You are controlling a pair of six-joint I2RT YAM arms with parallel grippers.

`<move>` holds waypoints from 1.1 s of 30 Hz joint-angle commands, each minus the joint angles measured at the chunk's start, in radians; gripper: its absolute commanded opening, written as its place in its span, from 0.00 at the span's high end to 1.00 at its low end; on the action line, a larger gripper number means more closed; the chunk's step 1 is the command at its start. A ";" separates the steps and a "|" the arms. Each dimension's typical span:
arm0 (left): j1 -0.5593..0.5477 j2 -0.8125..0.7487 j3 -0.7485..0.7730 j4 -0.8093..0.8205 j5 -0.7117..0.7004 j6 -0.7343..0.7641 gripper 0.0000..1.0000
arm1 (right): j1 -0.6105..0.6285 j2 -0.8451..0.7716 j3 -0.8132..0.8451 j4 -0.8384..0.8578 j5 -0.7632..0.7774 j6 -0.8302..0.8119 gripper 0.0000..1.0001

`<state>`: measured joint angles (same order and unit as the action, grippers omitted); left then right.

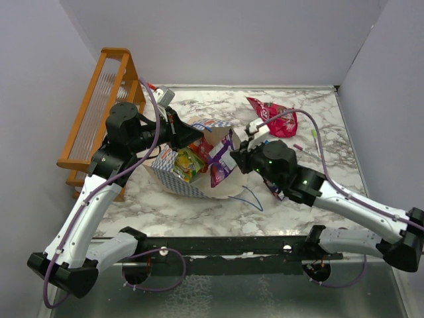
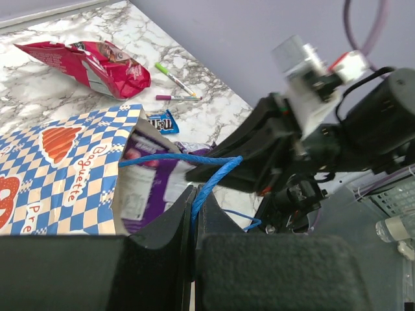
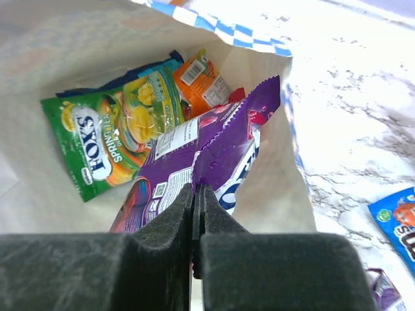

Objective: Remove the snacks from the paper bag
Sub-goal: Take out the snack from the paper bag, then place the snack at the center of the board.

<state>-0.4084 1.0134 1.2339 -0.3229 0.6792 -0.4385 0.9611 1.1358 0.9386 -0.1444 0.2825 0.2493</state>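
Note:
The paper bag [image 1: 173, 177] lies on its side mid-table, mouth toward the right. My left gripper [image 2: 194, 194] is shut on its blue cord handle [image 2: 175, 157], holding the mouth up; the checkered bag side [image 2: 58, 175] shows below. My right gripper [image 3: 195, 191] is shut on the purple packet [image 3: 220, 139] at the bag mouth. Inside lie a green-yellow packet [image 3: 110, 139] and an orange packet [image 3: 198, 81]. The pink-red packet [image 1: 271, 116] lies on the table behind, also in the left wrist view [image 2: 84, 61]. A blue packet [image 3: 397, 223] lies outside on the marble.
An orange wooden rack [image 1: 99, 112] stands at the left edge. A green pen [image 2: 174, 78] and a purple pen [image 2: 178, 98] lie near the pink-red packet. Grey walls close in the table on three sides.

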 commanded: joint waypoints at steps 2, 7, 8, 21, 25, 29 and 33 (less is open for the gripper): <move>-0.007 -0.019 -0.004 0.031 -0.006 -0.006 1.00 | 0.004 -0.191 0.014 -0.092 -0.009 -0.038 0.99; -0.008 -0.018 -0.014 0.037 -0.009 -0.010 1.00 | 0.004 -0.326 0.070 -0.246 0.056 -0.059 0.99; -0.007 -0.017 -0.016 0.038 -0.009 -0.011 1.00 | 0.004 -0.352 0.081 -0.269 0.073 -0.063 0.99; -0.007 -0.015 -0.013 0.036 -0.019 -0.014 1.00 | 0.004 -0.535 0.032 -0.239 0.587 -0.127 0.99; -0.008 -0.015 -0.005 0.022 -0.026 -0.011 1.00 | 0.004 -0.472 0.015 -0.251 0.870 -0.051 0.99; -0.009 -0.012 0.000 0.017 -0.028 -0.013 1.00 | 0.004 -0.402 -0.024 -0.248 1.071 0.011 0.99; -0.009 -0.009 0.005 0.019 -0.028 -0.017 1.00 | -0.026 -0.340 -0.031 -0.414 1.101 0.275 0.99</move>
<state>-0.4084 1.0138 1.2133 -0.3229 0.6563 -0.4400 0.9607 0.7570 0.9150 -0.4431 1.2015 0.2623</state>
